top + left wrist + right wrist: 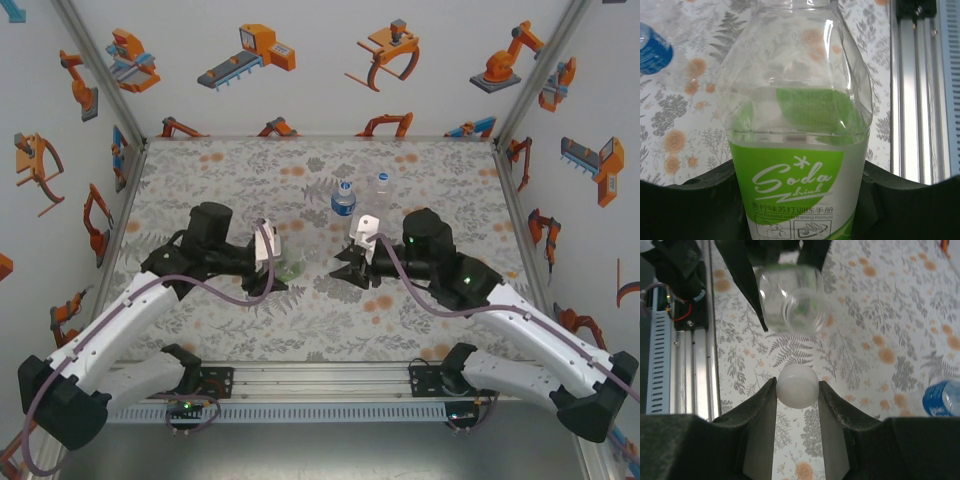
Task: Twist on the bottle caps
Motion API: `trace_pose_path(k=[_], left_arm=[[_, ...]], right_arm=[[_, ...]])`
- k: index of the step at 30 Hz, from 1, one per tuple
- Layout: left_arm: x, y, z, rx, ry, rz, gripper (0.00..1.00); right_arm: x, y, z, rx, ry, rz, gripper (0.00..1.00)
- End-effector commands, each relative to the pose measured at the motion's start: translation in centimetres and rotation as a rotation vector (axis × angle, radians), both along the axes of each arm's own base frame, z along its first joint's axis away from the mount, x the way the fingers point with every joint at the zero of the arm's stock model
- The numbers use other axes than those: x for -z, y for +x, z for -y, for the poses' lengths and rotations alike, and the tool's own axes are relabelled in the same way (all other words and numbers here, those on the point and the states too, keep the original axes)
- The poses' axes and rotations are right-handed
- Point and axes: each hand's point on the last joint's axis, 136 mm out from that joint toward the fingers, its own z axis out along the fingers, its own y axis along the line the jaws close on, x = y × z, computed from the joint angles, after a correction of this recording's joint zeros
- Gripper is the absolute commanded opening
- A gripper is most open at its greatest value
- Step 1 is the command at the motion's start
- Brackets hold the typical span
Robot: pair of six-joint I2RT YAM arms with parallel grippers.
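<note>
A flowery cloth [230,170] is spread under both arms. From above, the left gripper [283,268] squeezes a green soda bottle [296,262] held sideways. A blue-label bottle [343,198] and a clear bottle [382,188] stand farther back, so three bottles. Left wrist: its label is green and white. Right wrist: the right gripper [797,384] pinches one round white cap [797,387] near the bottle's open mouth.
</note>
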Motion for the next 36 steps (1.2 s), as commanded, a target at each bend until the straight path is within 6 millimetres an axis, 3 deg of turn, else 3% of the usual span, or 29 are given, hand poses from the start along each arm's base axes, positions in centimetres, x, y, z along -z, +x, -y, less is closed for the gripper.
trace_pose_path(k=[1, 7, 36], left_arm=[[0.6, -1.6, -0.1, 0.092, 0.06, 0.051, 0.0], [0.4, -3.0, 0.1, 0.164, 0.042, 0.054, 0.0], [-0.6, -4.5, 0.3, 0.24, -0.018, 0.05, 0.0]], right_arm=[[-2.8, -2.9, -0.1, -0.182, 0.05, 0.121, 0.12], [-3.6, -4.3, -0.4, -0.286, 0.07, 0.143, 0.09], [-1.9, -4.4, -3.2, -0.347, 0.054, 0.119, 0.06]])
